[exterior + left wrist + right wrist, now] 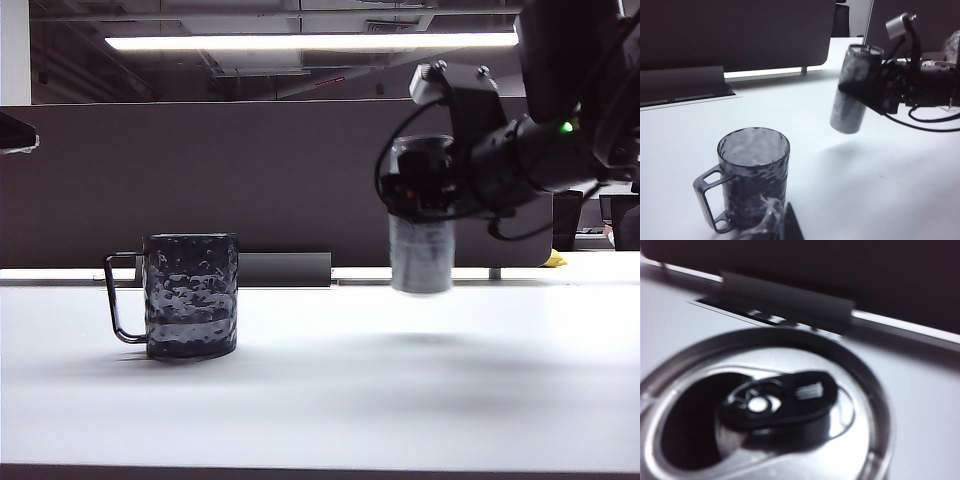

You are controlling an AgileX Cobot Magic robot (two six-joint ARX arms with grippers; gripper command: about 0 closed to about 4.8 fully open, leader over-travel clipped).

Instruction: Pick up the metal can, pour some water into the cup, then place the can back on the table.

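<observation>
Partition panel (200,180) backs cup (190,295); right gripper (425,195) holds metal can (422,255) aloft.

No lettering can be read anywhere. The metal can (422,255) in the right gripper (425,190) carries only a blurred grey pattern, its print too smeared to make out, and its lid (765,410) shows no legible marking.

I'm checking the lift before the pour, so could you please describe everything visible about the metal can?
The metal can is tall, slim and silver-grey, with its top already open behind the pull tab. The right gripper clamps its upper half, holding it clear of the table, slightly tilted, to the right of the cup. No water is pouring.
</observation>
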